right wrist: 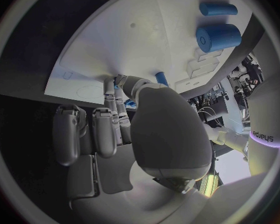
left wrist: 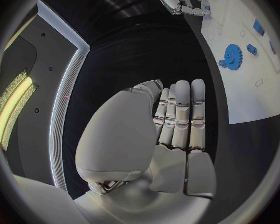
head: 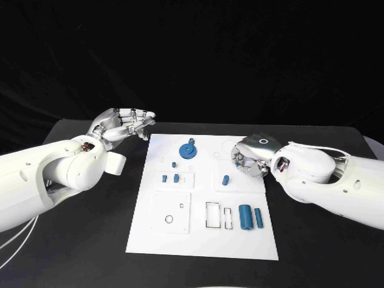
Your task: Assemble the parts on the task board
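The white task board (head: 201, 201) lies in the middle of the black table. On it are a blue gear (head: 188, 149), small blue parts (head: 170, 178), another small blue part (head: 225, 179) and two blue cylinders (head: 250, 216). My right hand (head: 251, 155) hovers over the board's right edge with its fingers curled down. In the right wrist view its thumb and a finger (right wrist: 109, 92) pinch a sliver of blue (right wrist: 130, 103), a small part mostly hidden. My left hand (head: 123, 125) is raised off the board's far left corner, fingers straight (left wrist: 180, 114), holding nothing.
Rectangular recesses and round holes mark the board's near half (head: 170, 216). Black table shows on both sides of the board (head: 321, 252). In the left wrist view the gear (left wrist: 232, 56) and the right hand (left wrist: 177, 0) lie beyond my left fingers.
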Available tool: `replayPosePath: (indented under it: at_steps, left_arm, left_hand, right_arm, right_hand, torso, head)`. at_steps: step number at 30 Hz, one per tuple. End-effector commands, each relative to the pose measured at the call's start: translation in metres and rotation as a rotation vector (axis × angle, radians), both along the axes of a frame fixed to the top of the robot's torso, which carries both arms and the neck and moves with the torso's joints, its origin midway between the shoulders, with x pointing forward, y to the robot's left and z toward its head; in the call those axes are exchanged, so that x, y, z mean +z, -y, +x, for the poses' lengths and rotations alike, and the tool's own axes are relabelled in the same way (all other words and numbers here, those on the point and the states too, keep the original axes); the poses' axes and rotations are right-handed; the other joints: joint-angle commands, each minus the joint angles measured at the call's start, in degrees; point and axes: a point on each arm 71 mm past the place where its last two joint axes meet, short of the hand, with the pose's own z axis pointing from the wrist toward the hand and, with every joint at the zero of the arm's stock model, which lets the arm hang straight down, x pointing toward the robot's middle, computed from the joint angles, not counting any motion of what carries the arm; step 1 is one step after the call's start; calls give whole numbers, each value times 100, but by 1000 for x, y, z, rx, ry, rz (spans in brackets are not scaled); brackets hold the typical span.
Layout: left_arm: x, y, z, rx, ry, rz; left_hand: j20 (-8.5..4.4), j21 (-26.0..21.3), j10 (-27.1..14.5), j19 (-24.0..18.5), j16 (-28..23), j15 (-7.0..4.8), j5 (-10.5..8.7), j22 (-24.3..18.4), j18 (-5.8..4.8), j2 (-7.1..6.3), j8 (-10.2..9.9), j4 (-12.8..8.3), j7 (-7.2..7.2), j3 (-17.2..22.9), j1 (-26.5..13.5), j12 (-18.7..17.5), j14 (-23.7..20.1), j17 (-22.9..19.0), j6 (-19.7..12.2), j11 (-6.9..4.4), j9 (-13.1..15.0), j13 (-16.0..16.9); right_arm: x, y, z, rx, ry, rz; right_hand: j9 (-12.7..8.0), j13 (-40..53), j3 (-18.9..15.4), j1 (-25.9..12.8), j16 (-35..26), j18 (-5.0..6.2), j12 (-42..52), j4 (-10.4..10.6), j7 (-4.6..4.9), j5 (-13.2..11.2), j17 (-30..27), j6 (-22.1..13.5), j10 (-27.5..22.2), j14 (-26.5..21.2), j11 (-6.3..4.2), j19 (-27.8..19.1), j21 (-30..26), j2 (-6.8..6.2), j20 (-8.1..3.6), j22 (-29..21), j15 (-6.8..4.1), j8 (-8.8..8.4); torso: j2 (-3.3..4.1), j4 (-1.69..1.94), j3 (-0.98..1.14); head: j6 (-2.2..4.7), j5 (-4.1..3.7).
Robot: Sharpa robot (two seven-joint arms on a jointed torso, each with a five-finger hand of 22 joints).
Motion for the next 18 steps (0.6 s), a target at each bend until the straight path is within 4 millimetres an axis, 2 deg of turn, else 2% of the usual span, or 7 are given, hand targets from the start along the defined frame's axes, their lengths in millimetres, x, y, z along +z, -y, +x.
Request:
replayPosePath:
  at_steps: [1, 18]
  left_arm:
    - [1, 0, 0, 1, 2, -6]
    - [0, -2, 1, 11, -1, -2]
  left_hand:
    - [-17, -36, 6, 38, -27, -3, -11, -5, 38, -13, -25, 3, 1, 24, 22, 14, 32, -9, -38, 9, -8, 8]
    - [-18, -38, -5, 44, -34, -1, -10, -7, 37, -16, -28, -10, 6, 41, 31, 10, 33, -13, -47, 14, -10, 5]
  right_arm:
    - [-1, -4, -4, 12, 21, 15]
    - [19, -1, -8, 10, 81, 76]
  right_hand:
    - [16, -8, 18, -28, 42, -84, -31, -33, 3, -25, 207, 54, 51, 334, -19, 173, 42, 50, -30, 1018, -47, 24]
    - [24, -16, 21, -50, 42, -95, -48, -41, -5, -30, 203, 73, 75, 334, -25, 196, 94, 54, -34, 1047, -53, 30]
  torso:
    - [-4, 3, -5]
    - [-8, -2, 1]
  head:
    - [5, 0]
    - [41, 6]
